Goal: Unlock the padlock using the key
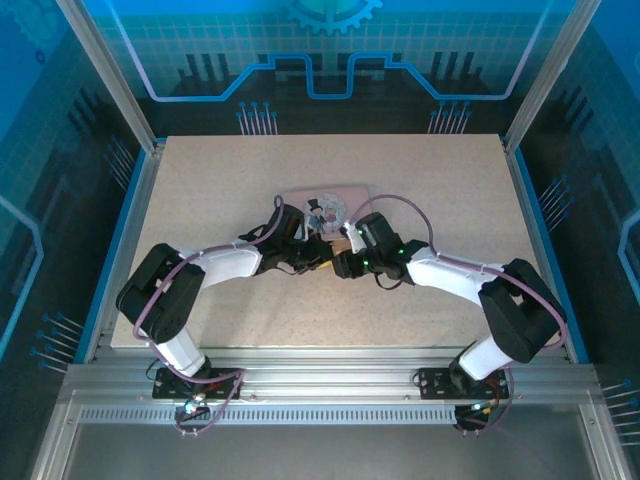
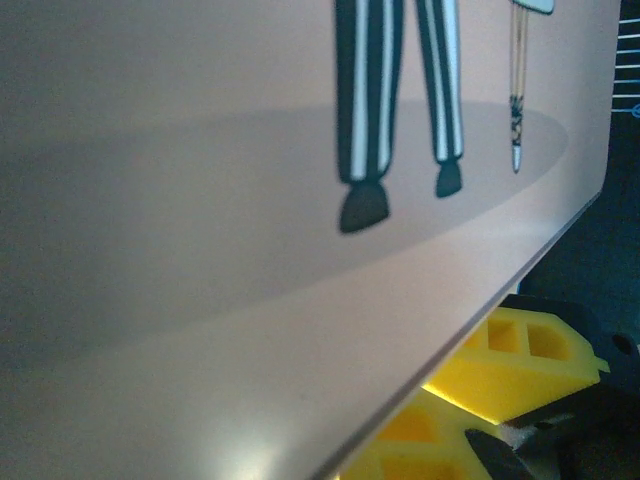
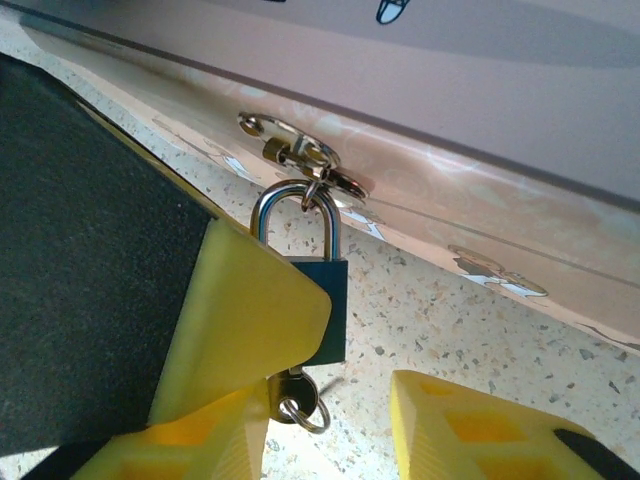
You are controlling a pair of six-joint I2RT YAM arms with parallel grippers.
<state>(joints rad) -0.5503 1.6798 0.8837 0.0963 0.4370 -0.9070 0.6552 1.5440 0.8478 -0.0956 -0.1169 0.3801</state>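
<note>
In the right wrist view the small dark blue padlock (image 3: pixel 330 300) hangs by its silvery shackle from the metal latch (image 3: pixel 300 160) on the pink tin's side (image 3: pixel 470 150). The key (image 3: pixel 297 392), with a small ring, is stuck in the padlock's underside. My right gripper (image 3: pixel 365 400) is open. My left gripper's yellow finger (image 3: pixel 250 320) overlaps the padlock's left side, and the right gripper's fingers stand apart. In the top view the left gripper (image 1: pixel 310 250) and right gripper (image 1: pixel 340 262) meet at the tin's near edge. The left one is nearly shut.
The pink tin (image 1: pixel 325 200) lies mid-table; its lid with striped cartoon legs (image 2: pixel 250 250) sits very close to the left wrist camera. Yellow finger parts (image 2: pixel 520 360) show below its edge. Speckled tabletop (image 1: pixel 450 190) spreads all around, bounded by a metal frame.
</note>
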